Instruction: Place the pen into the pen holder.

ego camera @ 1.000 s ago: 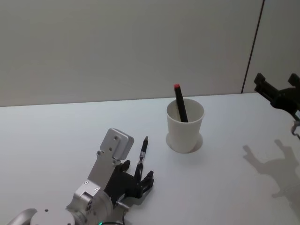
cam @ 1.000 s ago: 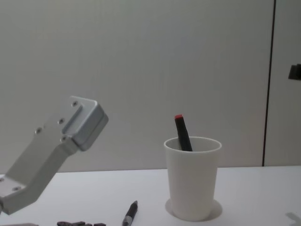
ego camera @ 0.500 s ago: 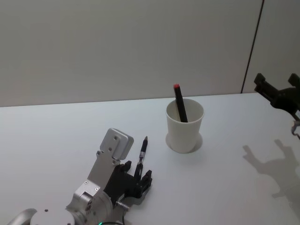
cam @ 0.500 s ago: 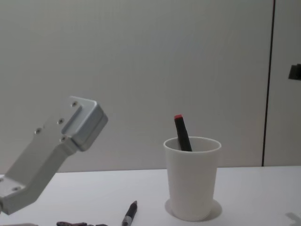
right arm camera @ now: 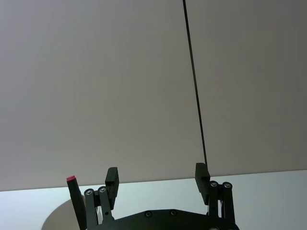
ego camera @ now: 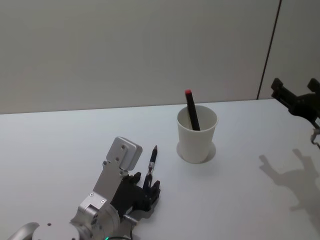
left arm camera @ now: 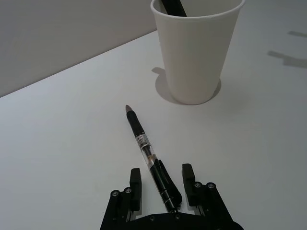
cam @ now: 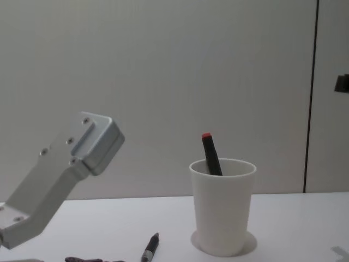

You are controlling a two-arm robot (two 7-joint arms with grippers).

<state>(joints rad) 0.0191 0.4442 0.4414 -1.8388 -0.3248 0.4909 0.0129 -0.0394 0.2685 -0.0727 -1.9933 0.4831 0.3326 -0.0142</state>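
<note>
**Left hand straddles the pen, grip not yet made**

Left hand (ego camera: 147, 182) sits low at the lower left of the head view, down at the surface (ego camera: 60, 145). It is partly open and has hold of nothing. In the left wrist view its two fingers (left arm camera: 135, 178) stand on either side of the pen's rear end, with a sliver of gap on each side.

The pen (left arm camera: 144, 143) lies flat on the surface, its tip pointing away from the hand and to the left of the pen holder (ego camera: 197, 137), which stands upright near the centre of the head view, apart from the pen.

To do this step well, I judge the fingers should close squarely across the barrel. The hold falls near the pen's end, so the long free part may droop or swing on the lift. A firm, centred pinch matters more than speed. Once the pen is raised, it needs tipping toward upright before it comes over the rim.

A red-capped pen (ego camera: 192, 110) already leans inside the holder, standing well above the rim toward the back. It narrows the opening, so the front of the cup looks the safer entry. The cup looks light, and a knock on its rim could tip it.

At the right edge of the head view the right hand (ego camera: 295, 86) hangs above the surface, wide open and empty, well apart from the work.
</note>
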